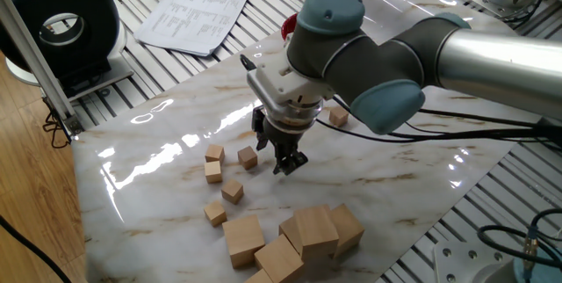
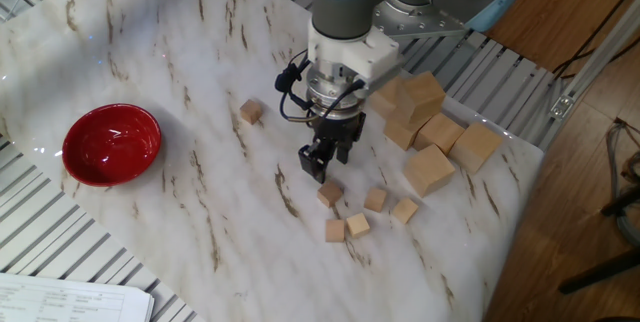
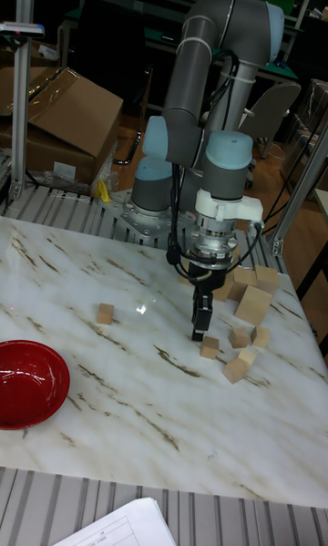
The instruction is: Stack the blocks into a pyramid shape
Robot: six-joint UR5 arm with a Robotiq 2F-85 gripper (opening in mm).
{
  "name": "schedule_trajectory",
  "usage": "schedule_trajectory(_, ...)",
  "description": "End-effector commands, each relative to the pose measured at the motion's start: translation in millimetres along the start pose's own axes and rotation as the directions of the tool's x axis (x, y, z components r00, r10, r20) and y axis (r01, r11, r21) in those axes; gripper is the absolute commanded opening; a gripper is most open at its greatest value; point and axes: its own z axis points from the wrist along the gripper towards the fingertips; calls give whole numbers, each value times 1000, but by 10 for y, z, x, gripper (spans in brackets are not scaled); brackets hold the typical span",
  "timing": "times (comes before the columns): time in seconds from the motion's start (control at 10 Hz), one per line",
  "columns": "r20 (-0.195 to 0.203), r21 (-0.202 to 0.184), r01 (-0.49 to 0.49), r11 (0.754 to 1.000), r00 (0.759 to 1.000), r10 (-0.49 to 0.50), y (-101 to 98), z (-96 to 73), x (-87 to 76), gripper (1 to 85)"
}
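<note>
Five small tan blocks lie in a loose cluster, the nearest to the fingers being one block [image 2: 329, 194] [image 1: 248, 157] [image 3: 210, 347]. Others of the cluster sit at the cluster's edge [image 2: 375, 199], [image 2: 357, 225], [image 1: 214, 153], [image 1: 232, 192]. A sixth small block [image 2: 251, 112] [image 1: 338, 117] [image 3: 106, 314] lies apart on the far side of the arm. My gripper [image 2: 318, 165] [image 1: 288, 162] [image 3: 198, 329] points straight down just above the marble, beside the nearest block and not touching it. Its fingers are open with nothing between them.
Several much larger wood cubes [image 2: 430, 170] [image 1: 243, 239] are piled at the table edge beyond the cluster. A red bowl [image 2: 111, 143] [image 3: 29, 382] sits on the marble sheet [image 2: 180, 52] at the opposite side. Papers [image 1: 195, 12] lie off the sheet.
</note>
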Motion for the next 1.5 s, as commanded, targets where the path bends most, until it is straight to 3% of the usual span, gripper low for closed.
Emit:
schedule_trajectory(0.0,2,26,-18,1000,1000,18,-50,-40,34,577)
schedule_trajectory(0.1,10,29,-29,999,1000,29,-69,-36,-19,607)
schedule_trajectory(0.5,7,34,-51,998,999,51,-187,77,-127,593)
schedule_trajectory(0.7,2,18,-63,998,998,63,-119,37,-118,593)
schedule_trajectory(0.9,-35,-42,-79,996,996,77,114,-68,-8,583)
schedule_trajectory(1.3,-56,-44,-67,997,996,64,155,-103,79,570)
schedule_trajectory(1.4,-57,-66,-80,995,995,77,215,-106,75,573)
